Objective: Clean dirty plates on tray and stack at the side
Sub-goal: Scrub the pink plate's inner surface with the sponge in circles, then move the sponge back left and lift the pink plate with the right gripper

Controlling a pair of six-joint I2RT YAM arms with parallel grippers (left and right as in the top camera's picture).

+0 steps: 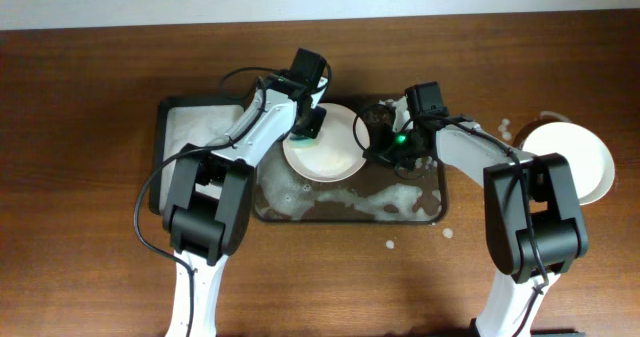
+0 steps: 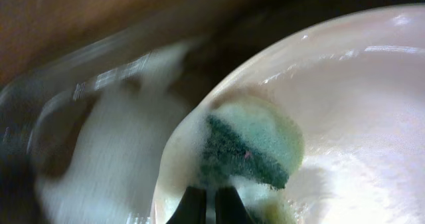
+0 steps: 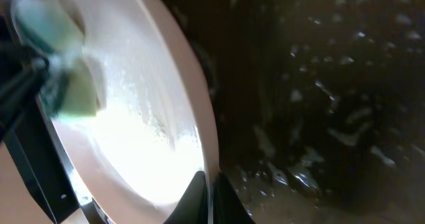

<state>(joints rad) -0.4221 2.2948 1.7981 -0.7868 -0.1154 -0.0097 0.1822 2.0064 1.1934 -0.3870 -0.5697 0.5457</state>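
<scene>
A pale pink plate [image 1: 330,152] is held tilted over the foam-streaked dark brown tray [image 1: 400,205]. My left gripper [image 1: 308,125] is shut on a green sponge [image 2: 252,144] that presses on the soapy inner face of the plate [image 2: 358,104] near its rim. My right gripper [image 1: 372,149] is shut on the plate's right rim; in the right wrist view its fingers [image 3: 209,197] pinch the plate's edge [image 3: 146,117], with the sponge [image 3: 60,58] at the far side. A stack of white plates [image 1: 572,162] lies on the tabletop at the right.
A smaller dark tray [image 1: 190,127] covered in white foam adjoins the big tray on the left. Soap splashes [image 1: 390,244] fleck the wood-grain table in front of the tray and near the stacked plates. The tray's wet floor [image 3: 319,104] lies beside the right gripper.
</scene>
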